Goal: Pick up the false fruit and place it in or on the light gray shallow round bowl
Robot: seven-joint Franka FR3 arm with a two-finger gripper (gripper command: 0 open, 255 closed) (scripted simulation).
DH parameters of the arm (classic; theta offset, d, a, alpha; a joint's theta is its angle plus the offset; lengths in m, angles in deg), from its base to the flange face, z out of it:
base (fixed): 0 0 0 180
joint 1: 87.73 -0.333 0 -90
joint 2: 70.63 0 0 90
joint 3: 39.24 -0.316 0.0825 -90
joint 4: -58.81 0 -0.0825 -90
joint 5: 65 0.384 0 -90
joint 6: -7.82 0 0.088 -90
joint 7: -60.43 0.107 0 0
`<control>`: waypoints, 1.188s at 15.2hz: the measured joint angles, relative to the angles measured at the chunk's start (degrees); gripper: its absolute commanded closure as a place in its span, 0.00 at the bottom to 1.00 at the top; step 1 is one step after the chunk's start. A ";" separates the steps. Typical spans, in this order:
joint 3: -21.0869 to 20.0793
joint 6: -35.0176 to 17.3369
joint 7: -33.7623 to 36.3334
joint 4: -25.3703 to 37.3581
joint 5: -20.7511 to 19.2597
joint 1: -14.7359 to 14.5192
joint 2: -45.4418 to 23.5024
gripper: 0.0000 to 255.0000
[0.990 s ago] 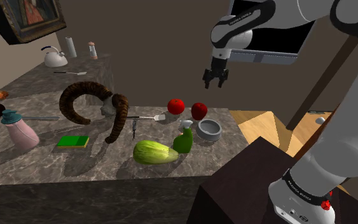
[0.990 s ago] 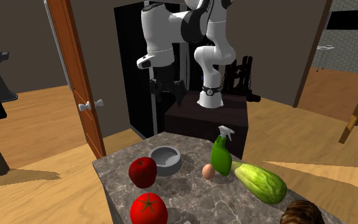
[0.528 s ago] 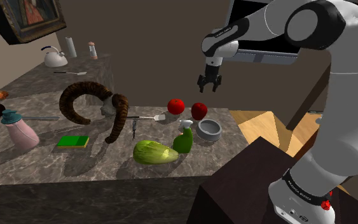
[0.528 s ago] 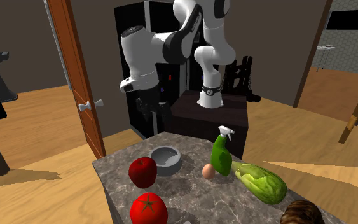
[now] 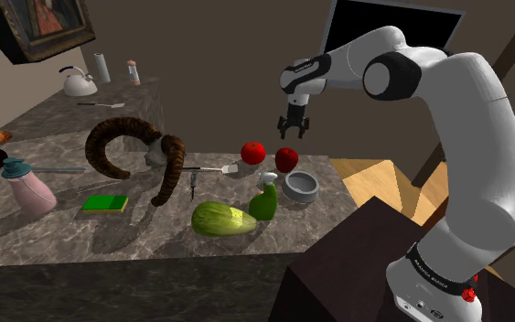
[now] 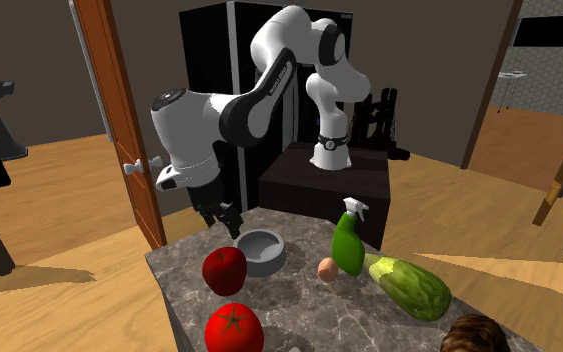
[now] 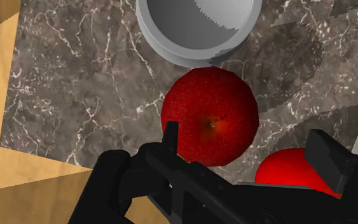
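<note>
the gripper [image 7: 247, 140] hangs above the dark red apple [image 7: 210, 114], fingers spread apart to straddle it, which seems to touch the grey bowl [image 7: 168, 49] on the desk [image 7: 75, 83].

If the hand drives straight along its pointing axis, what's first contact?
Probably the dark red apple: the wrist view shows it straight ahead between the open fingers of the hand, beside the grey bowl. The gap above it is hard to judge.
</note>
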 measured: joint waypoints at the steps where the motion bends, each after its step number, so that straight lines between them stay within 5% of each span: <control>1: -0.02 0.93 0.35 2.98 0.17 0.48 -2.39 0.00; 16: -0.32 -3.03 0.11 2.95 0.80 0.86 -6.68 0.00; 17: -0.32 -3.03 0.11 2.95 0.80 0.86 -6.68 1.00; 18: -0.32 -3.03 0.11 2.95 0.80 0.86 -6.68 1.00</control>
